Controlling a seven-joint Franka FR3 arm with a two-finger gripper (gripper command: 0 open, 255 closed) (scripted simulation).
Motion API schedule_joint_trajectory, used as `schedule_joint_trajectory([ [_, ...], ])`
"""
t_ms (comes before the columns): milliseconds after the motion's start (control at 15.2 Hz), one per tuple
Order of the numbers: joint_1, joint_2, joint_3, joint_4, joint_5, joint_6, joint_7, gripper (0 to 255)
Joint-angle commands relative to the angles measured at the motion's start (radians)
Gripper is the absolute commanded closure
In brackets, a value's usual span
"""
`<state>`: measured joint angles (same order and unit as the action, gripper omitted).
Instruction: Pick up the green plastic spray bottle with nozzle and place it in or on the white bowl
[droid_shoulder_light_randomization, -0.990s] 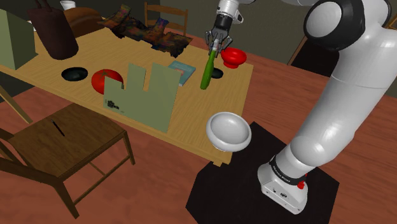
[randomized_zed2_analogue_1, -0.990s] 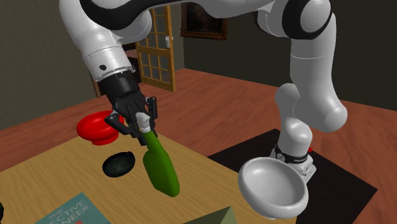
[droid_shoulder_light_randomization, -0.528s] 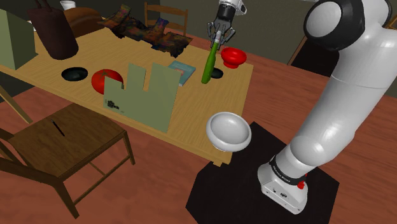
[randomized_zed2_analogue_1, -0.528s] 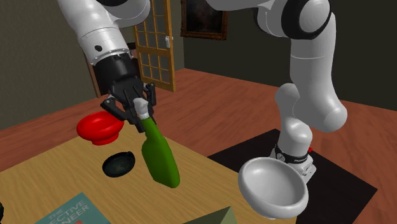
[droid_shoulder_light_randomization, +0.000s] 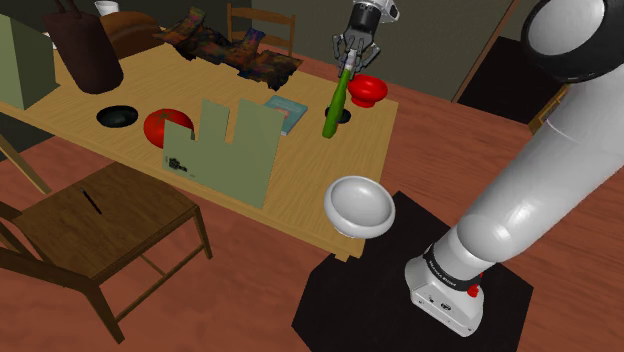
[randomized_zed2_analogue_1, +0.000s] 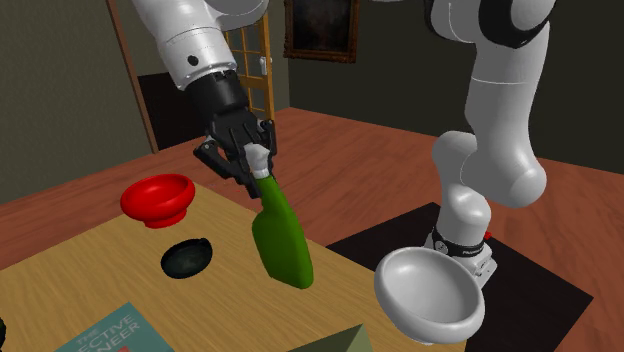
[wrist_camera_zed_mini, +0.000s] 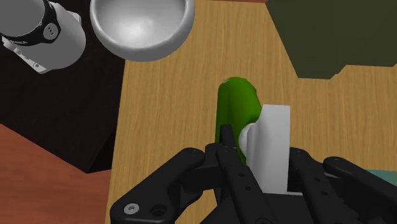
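The green spray bottle (droid_shoulder_light_randomization: 334, 106) (randomized_zed2_analogue_1: 281, 237) (wrist_camera_zed_mini: 237, 104) with a white nozzle (wrist_camera_zed_mini: 270, 146) hangs in the air above the wooden table (droid_shoulder_light_randomization: 300, 165). My gripper (droid_shoulder_light_randomization: 349, 62) (randomized_zed2_analogue_1: 249, 165) (wrist_camera_zed_mini: 264, 167) is shut on its nozzle end, and the body points down. The white bowl (droid_shoulder_light_randomization: 359, 207) (randomized_zed2_analogue_1: 429, 292) (wrist_camera_zed_mini: 141, 27) sits at the table's near corner, next to the robot's stand (droid_shoulder_light_randomization: 400, 300). In the shoulder view the bottle is up and to the left of the bowl, over the table's far side.
A red bowl (droid_shoulder_light_randomization: 367, 90) (randomized_zed2_analogue_1: 157, 198) and a small dark dish (randomized_zed2_analogue_1: 187, 258) lie near the bottle. An olive cardboard piece (droid_shoulder_light_randomization: 222, 145) stands mid-table, with a book (droid_shoulder_light_randomization: 287, 109), another red bowl (droid_shoulder_light_randomization: 160, 127) and a dark bag (droid_shoulder_light_randomization: 88, 45). A wooden chair (droid_shoulder_light_randomization: 95, 228) stands at the shoulder view's lower left.
My gripper has risen with the bottle and carried it toward the second exterior view's right, away from the dark dish. The bowl has not moved.
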<state>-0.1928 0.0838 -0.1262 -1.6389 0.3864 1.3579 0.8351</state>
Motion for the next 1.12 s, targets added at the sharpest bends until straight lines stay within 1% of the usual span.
schedule_joint_trajectory([
  [0, 0.011, -0.087, 0.007, -0.107, -0.006, 0.027, 0.011, 255],
  [264, 0.024, -0.249, 0.025, -0.294, -0.012, 0.063, 0.035, 255],
  [528, 0.032, -0.408, 0.048, -0.455, -0.009, 0.079, 0.065, 255],
  [792, 0.038, -0.566, 0.074, -0.597, 0.003, 0.076, 0.102, 255],
  [1056, 0.044, -0.726, 0.102, -0.720, 0.024, 0.055, 0.145, 255],
])
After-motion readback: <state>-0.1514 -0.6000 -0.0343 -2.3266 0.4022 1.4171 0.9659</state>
